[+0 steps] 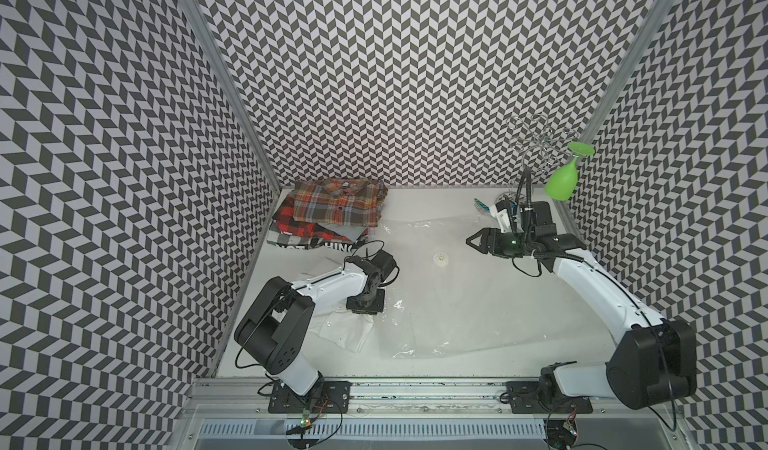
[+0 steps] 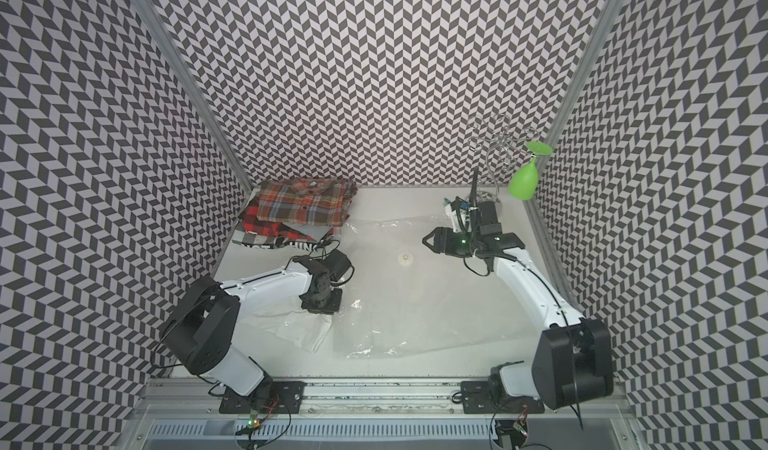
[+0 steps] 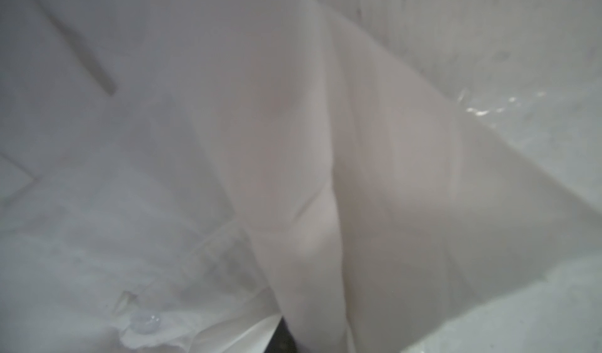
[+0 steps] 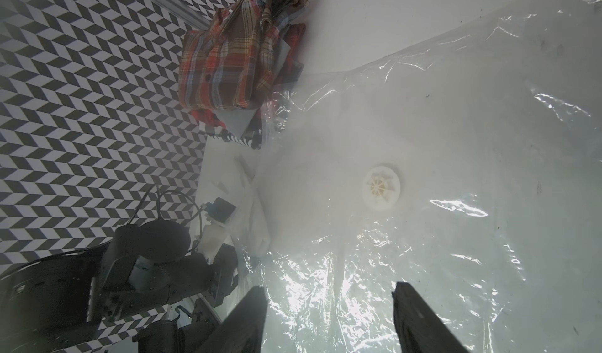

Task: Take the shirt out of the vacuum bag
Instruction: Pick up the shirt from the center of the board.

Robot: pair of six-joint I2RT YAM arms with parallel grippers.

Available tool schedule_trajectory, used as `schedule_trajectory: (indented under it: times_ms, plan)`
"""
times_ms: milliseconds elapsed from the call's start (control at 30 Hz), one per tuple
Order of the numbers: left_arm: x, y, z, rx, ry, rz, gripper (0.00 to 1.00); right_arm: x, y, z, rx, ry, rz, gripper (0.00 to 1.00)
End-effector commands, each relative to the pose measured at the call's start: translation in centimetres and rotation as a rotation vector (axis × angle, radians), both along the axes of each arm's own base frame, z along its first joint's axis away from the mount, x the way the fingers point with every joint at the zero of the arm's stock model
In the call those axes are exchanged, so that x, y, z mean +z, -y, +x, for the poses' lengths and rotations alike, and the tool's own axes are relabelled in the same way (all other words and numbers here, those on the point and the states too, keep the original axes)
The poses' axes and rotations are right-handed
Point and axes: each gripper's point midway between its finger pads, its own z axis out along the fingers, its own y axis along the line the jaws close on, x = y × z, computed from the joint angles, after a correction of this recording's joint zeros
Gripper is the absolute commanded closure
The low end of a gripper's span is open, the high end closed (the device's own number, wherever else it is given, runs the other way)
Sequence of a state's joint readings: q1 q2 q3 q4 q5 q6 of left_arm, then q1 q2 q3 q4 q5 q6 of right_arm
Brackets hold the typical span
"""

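In both top views, left arm [image 1: 324, 279] bends down onto shirt [image 1: 345, 330], fingers' state hidden; right fingers [image 1: 478, 233] spread.

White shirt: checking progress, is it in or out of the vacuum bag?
Partly out, it seems: the white shirt pokes past the edge of the vacuum bag; glinting plastic covers part of it.

**Left arm** [image 1: 324, 279], **right arm** [image 1: 594, 281]: white shell links, black rounded joint housings [image 1: 652, 369], black cables [image 1: 552, 255] looped alongside.
**Base plates** [image 1: 336, 394]: black, with silver screws [image 1: 344, 394], bolted on the aluminium rail [image 1: 428, 389].
**Circuit boards** [image 1: 306, 422]: small, with red wires, just beside the rail.
**Right hand** [image 1: 472, 241], far from the rail: black, wedge-shaped fingers [image 4: 420, 318]; green light [image 1: 512, 242] on its housing.
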State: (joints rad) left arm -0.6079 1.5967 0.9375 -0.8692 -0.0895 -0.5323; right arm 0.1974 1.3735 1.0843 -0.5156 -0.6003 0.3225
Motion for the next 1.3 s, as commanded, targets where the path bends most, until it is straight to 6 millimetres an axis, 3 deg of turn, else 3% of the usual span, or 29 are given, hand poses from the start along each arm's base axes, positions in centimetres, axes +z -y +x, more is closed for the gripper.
schedule_trajectory:
  times_ms: [0,133,233,367,467,633,800,1100,1267]
  plan:
    - [2.5,1.0,0.6,-0.004,0.023,-0.106,0.78,1.2,-1.0,0.2,0.058,0.069,0.038,0.36]
    - [4.9,0.7,1.2,0.005,0.063,-0.152,0.91,0.5,-1.1,0.0,0.064,0.053,0.032,0.36]
    - [5.4,-0.8,1.0,0.022,0.058,-0.148,1.00,0.3,-1.2,0.1,0.064,0.052,0.041,0.36]
    - [7.0,-2.9,1.3,0.053,0.087,-0.149,1.00,2.0,-3.1,-0.6,0.157,0.110,0.103,0.35]
    - [9.5,-4.6,2.1,0.110,0.142,-0.170,1.00,3.1,-4.6,-1.3,0.227,0.163,0.103,0.34]
    - [14.6,-8.7,4.6,0.168,0.271,-0.139,1.00,3.4,-6.1,-1.9,0.280,0.195,0.111,0.32]
    - [19.6,-9.9,7.6,0.209,0.403,-0.134,1.00,4.4,-7.6,-2.4,0.329,0.238,0.117,0.27]
    - [31.6,-16.4,11.1,0.358,0.744,0.058,1.00,6.7,-8.5,-2.8,0.395,0.329,0.136,0.17]
    - [37.3,-18.0,13.3,0.336,0.914,0.156,1.00,6.0,-9.2,-2.3,0.398,0.311,0.125,0.13]
